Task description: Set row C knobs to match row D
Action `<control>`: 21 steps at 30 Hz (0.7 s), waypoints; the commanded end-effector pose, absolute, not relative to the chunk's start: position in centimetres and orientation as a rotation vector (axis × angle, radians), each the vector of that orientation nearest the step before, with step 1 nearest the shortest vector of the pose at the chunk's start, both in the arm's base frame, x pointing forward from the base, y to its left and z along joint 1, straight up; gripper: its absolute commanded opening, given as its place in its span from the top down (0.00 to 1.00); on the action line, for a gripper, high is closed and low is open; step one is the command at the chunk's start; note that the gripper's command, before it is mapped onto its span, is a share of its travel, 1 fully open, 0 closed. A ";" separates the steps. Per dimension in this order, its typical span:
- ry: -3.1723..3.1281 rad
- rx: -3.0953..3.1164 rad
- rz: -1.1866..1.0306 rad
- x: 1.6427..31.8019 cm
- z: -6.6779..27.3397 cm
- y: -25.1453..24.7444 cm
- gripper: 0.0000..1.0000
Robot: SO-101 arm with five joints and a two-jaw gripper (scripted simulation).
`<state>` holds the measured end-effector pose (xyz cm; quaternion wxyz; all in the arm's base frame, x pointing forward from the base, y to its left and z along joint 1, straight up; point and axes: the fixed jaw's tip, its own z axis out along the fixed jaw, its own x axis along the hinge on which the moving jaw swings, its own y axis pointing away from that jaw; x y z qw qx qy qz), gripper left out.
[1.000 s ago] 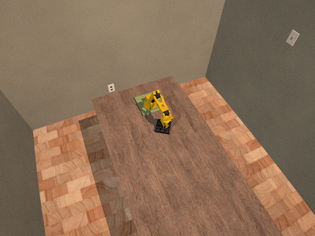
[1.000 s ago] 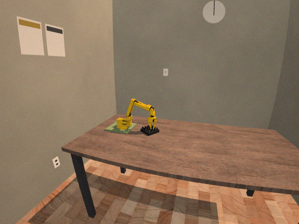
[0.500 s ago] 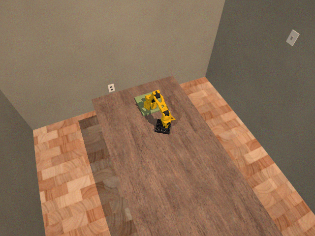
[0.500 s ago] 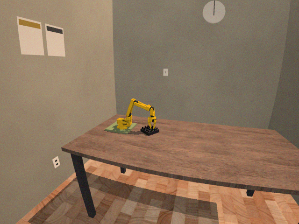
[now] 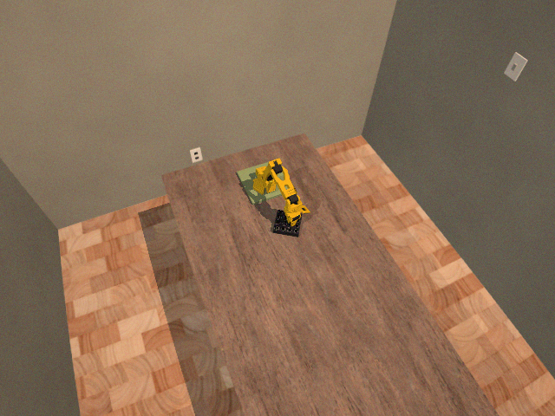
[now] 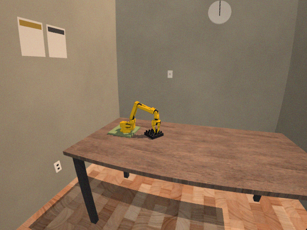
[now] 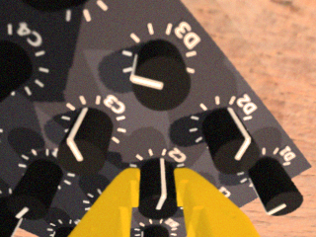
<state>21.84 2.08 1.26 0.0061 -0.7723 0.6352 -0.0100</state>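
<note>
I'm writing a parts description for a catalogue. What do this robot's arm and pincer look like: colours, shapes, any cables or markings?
The arm is bright yellow, built of slim boxy links with black sections at the joints, rising from a chunky yellow base. The pincer has smooth, yellow, wedge-shaped fingers that taper toward the tip. No cables, lettering or markings can be made out on it.

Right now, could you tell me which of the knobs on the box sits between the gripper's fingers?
Knob C2: the yellow fingers are shut on either side of it, while C3, D2 and D3 stand free.
</note>
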 end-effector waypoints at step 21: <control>2.019 -2.406 -0.002 21.6 1.1 2.2 0.99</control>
